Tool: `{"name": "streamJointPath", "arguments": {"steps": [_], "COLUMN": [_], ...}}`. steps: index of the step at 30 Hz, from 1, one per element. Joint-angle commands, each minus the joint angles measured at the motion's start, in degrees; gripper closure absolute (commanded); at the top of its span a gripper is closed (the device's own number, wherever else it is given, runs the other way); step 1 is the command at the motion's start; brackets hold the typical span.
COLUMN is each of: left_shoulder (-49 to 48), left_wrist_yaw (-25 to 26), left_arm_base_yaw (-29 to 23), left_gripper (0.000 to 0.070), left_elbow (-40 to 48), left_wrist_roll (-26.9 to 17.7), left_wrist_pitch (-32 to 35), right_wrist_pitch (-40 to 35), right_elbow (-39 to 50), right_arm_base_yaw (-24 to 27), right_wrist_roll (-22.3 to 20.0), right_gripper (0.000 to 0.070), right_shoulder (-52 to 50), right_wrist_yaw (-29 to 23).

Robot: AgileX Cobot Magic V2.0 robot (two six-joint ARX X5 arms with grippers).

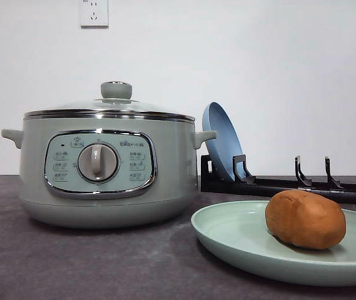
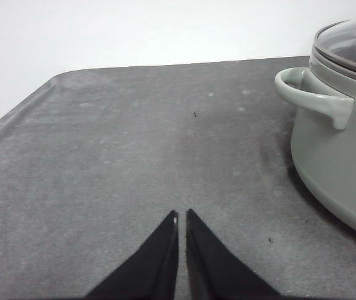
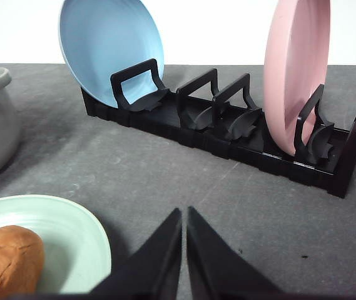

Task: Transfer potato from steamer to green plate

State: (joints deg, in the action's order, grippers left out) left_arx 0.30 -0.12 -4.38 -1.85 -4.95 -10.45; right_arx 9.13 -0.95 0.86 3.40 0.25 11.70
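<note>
One potato (image 1: 305, 219) is present, and we find it already lying on the green plate (image 1: 228, 232), resting on its side toward the right part of the plate, inside the raised rim. We judge the transfer itself complete: the item sits at its goal and neither gripper touches it.

The steamer (image 1: 102, 169) stands on the dark table (image 1: 71, 262) to the left of the plate, close by but apart from it. Its glass lid (image 1: 112, 105) is seated on the pot with the knob upright. Through the lid we cannot tell whether anything is inside.

Left gripper (image 2: 181, 215): fingers pressed together, tips nearly touching, nothing between them. It hangs over bare table, with the steamer's side handle (image 2: 315, 97) off to one side.

Right gripper (image 3: 184, 212): fingers likewise brought together and empty. It sits just beside the green plate's rim, and an end of the potato is visible on the plate in that wrist view.

Other containers: a black dish rack (image 3: 228, 134) behind the plate holds a blue plate (image 3: 102, 47) at one end and a pink plate (image 3: 293, 69) near the other, both standing on edge. The slots between them hold nothing, and one of these is presumably where the green plate belongs.

Remaining work, in our judgement: none beyond parking the arms, since lid and potato appear settled.
</note>
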Motion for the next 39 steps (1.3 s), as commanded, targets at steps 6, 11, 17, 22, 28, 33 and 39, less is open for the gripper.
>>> {"name": "streamJointPath", "arguments": {"steps": [6,11,17,22,28,33,39], "left_shoulder": [-0.13,-0.13,-0.13,-0.13,-0.13,-0.13,-0.13], "left_wrist_yaw": [-0.13,-0.11,-0.11,-0.13,-0.13,-0.13,-0.11], "left_arm_base_yaw": [-0.15,-0.15,-0.15,-0.15,-0.15,-0.15,-0.15], "left_gripper": [0.0685,0.0685,0.0685,0.0685,0.0685,0.0685,0.0685], "left_elbow": [1.16,1.16,1.16,1.16,1.16,1.16,1.16], "left_wrist_roll": [0.52,0.52,0.52,0.52,0.52,0.52,0.52], "left_wrist_pitch": [-0.4,-0.4,-0.4,-0.4,-0.4,-0.4,-0.4], "right_wrist_pitch": [-0.11,-0.11,-0.11,-0.11,-0.11,-0.11,-0.11], "right_elbow": [0.26,0.26,0.26,0.26,0.26,0.26,0.26], "right_arm_base_yaw": [-0.02,-0.02,-0.02,-0.02,-0.02,-0.02,-0.02], "right_wrist_roll": [0.63,0.63,0.63,0.63,0.63,0.63,0.63], "right_gripper": [0.07,0.07,0.07,0.07,0.07,0.07,0.07], "right_shoulder": [-0.04,-0.04,-0.04,-0.04,-0.04,-0.04,-0.04], "right_wrist_yaw": [-0.09,-0.09,-0.09,-0.09,-0.09,-0.09,-0.09]}}
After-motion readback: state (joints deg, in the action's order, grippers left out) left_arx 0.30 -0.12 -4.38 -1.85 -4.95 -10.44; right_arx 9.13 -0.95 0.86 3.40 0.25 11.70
